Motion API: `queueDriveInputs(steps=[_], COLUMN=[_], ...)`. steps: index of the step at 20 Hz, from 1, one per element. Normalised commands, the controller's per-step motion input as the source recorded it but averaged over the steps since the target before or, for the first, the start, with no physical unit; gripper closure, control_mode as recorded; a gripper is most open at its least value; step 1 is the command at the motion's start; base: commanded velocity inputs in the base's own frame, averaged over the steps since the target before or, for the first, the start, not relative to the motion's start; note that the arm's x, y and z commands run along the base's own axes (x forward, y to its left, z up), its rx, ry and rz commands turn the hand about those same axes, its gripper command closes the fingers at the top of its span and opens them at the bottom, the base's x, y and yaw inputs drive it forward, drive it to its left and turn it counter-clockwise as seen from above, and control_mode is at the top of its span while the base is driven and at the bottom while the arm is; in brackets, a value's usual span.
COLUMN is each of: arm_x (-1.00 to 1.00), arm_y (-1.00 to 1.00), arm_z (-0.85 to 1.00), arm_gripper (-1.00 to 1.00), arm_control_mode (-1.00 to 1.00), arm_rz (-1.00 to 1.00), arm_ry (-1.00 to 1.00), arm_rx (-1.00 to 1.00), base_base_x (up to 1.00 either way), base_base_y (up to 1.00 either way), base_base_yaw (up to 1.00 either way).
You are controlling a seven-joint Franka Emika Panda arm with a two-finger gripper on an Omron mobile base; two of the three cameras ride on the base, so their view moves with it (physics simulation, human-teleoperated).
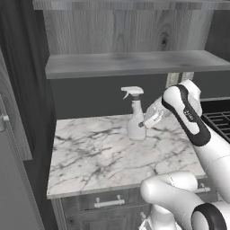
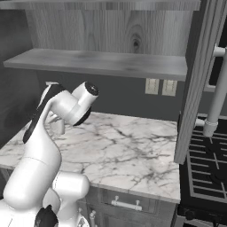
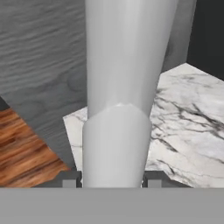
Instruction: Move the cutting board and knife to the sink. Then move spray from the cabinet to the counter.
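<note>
The slim pale grey-white spray bottle is held upright above the white grey-veined marble counter, between the pincer's two dark fingertips. The pincer grips its lower body. The open grey wood-grain cabinet shelf hangs above.

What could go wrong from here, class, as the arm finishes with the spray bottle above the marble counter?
1. The end effector grips the tall, slim spray low on its body; opening unevenly could tip it over.
2. The spray is held upright above the counter close to the arm's wrist; pulling back sideways might knock it.
</note>
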Motion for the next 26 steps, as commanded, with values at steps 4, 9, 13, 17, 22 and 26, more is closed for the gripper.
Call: queueDriveInputs(steps=[4,9,13,17,22,26], arm_x=[0.24,0.30,0.06,0.00,0.05,0.05], arm_y=[0.00,0.00,0.06,0.20,0.21,0.10], arm_z=[-0.57,-0.46,-0.34,-0.29,-0.20,-0.14], arm_gripper=[1.00,1.00,1.00,1.00,1.00,1.00], arm_control_mode=[-1.00,-1.00,-1.00,-1.00,-1.00,-1.00], arm_rz=[-0.08,-0.08,-0.05,0.00,0.00,0.00], arm_ry=[0.06,0.04,0.00,-0.12,-0.16,-0.10], arm_rx=[0.00,0.00,0.00,0.00,0.00,0.00], base_base_x=[0.00,0.00,0.00,0.00,0.00,0.00], base_base_y=[0.00,0.00,0.00,0.00,0.00,0.00], base_base_yaw=[0.00,0.00,0.00,0.00,0.00,0.00])
